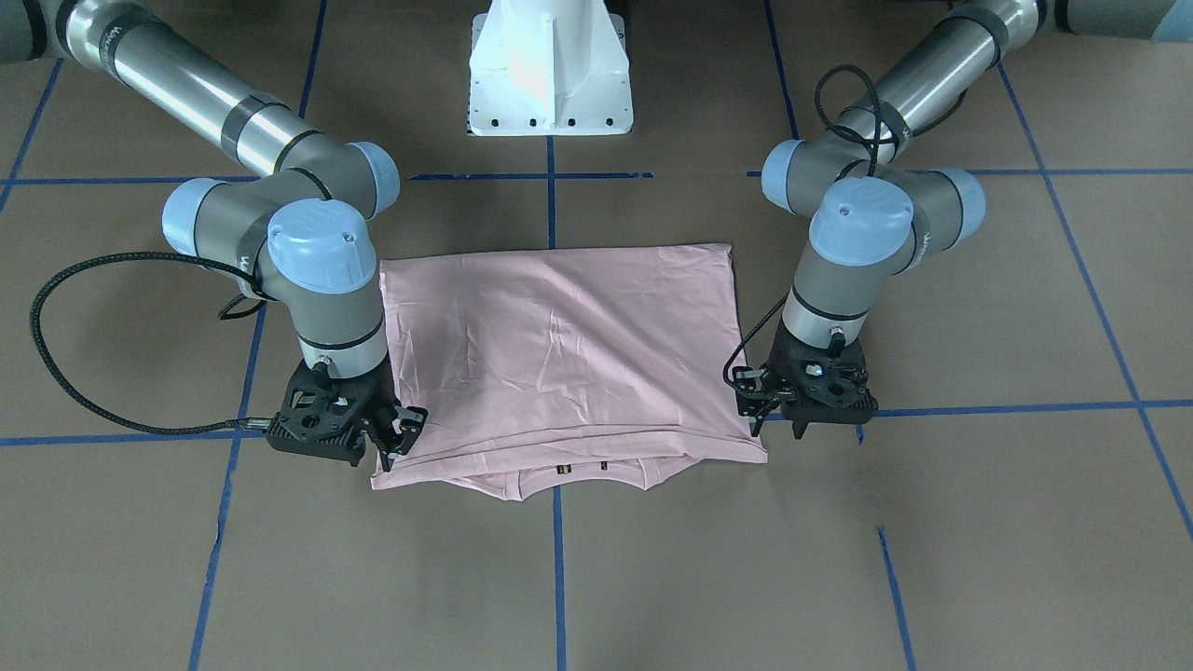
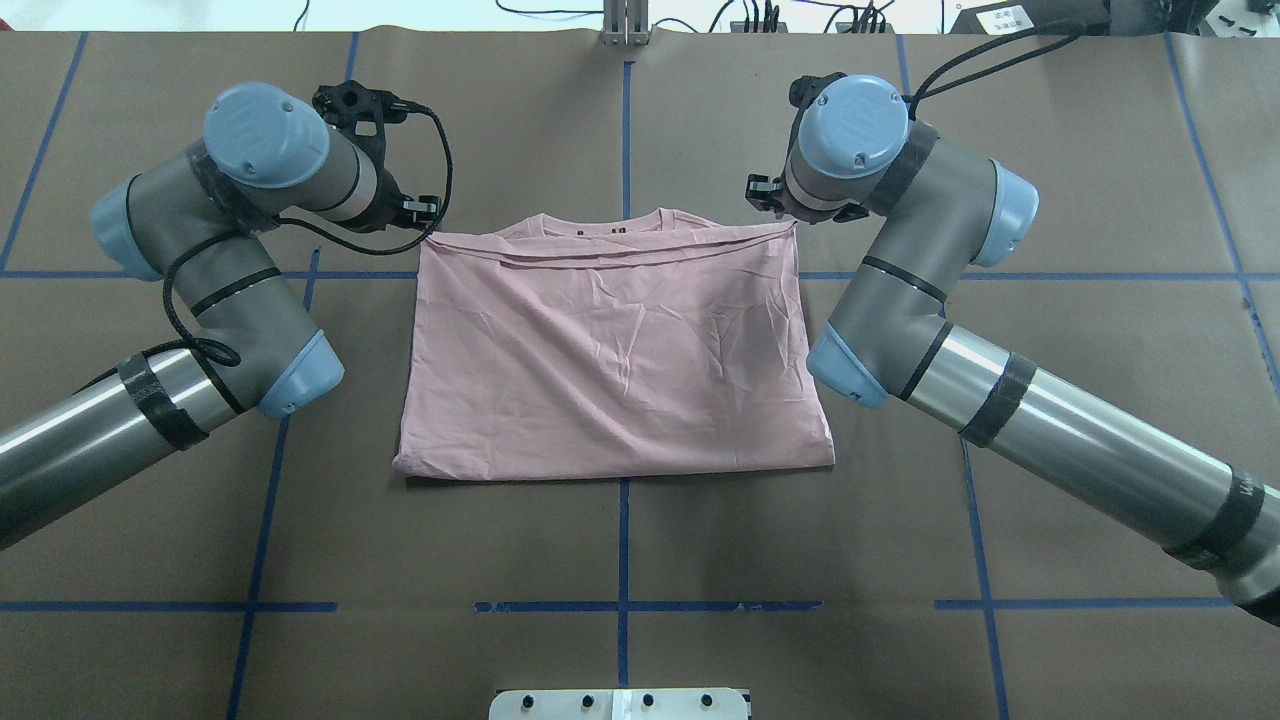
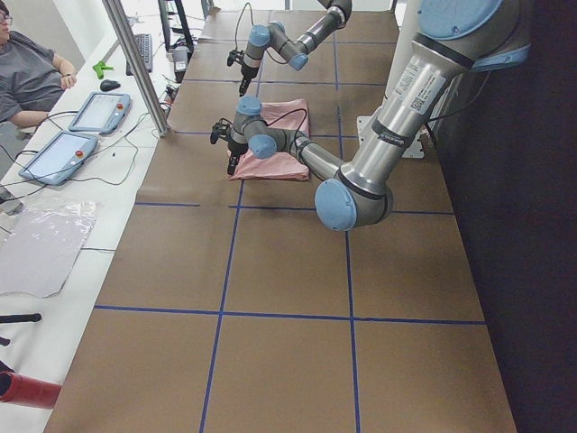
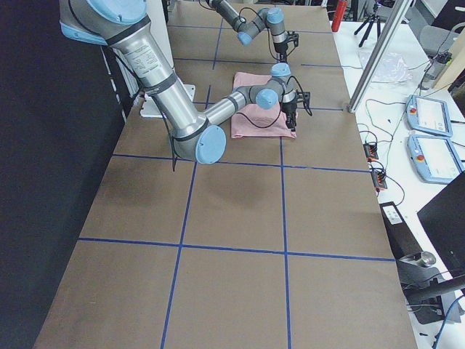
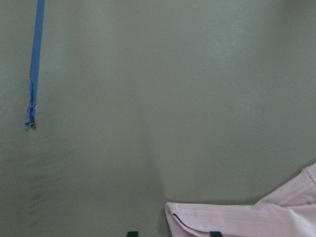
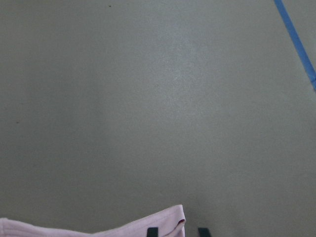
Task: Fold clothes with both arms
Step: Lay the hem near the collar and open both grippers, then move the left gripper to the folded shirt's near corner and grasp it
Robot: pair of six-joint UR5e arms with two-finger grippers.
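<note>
The pale pink T-shirt [image 2: 610,350] is laid folded flat on the brown surface [image 2: 750,540]. At its collar-end corners, the left gripper [image 1: 774,421] and right gripper [image 1: 399,440] are held with jaws parted, nothing clasped.

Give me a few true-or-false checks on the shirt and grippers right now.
1. The pale pink T-shirt lies folded on the brown table, plain side up. True.
2. Its neckline is hidden. False: it peeks out at the edge farthest from the robot's base.
3. The left black two-finger gripper sits at a shirt corner. True.
4. The right black two-finger gripper holds a corner aloft. False: jaws open, shirt flat.
</note>
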